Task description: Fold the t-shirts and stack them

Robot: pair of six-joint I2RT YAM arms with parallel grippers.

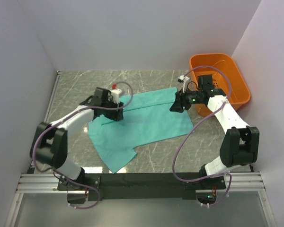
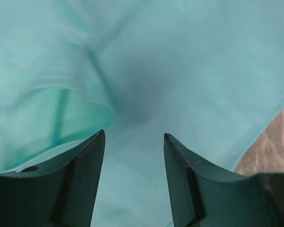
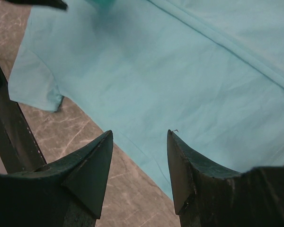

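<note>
Left fingers (image 2: 85, 175), parted and empty, are poised just above the turquoise t-shirt (image 1: 146, 120), a raised crease showing beneath them. The shirt is spread on the bench (image 1: 85, 82) between the two sets of fingers, with one long fold apparently laid. Further folds and the stacking are judged outstanding. Right fingers (image 3: 92, 165), likewise parted and empty, hang over its right edge. An orange basket (image 1: 239, 90) stands beyond them.

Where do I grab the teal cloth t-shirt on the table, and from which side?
Pinch the teal cloth t-shirt at its far left part, coming down from above with the left hand. It lies flat on the grey marbled table, so probably only an edge gives a lip; this part sits under that open hand.
</note>
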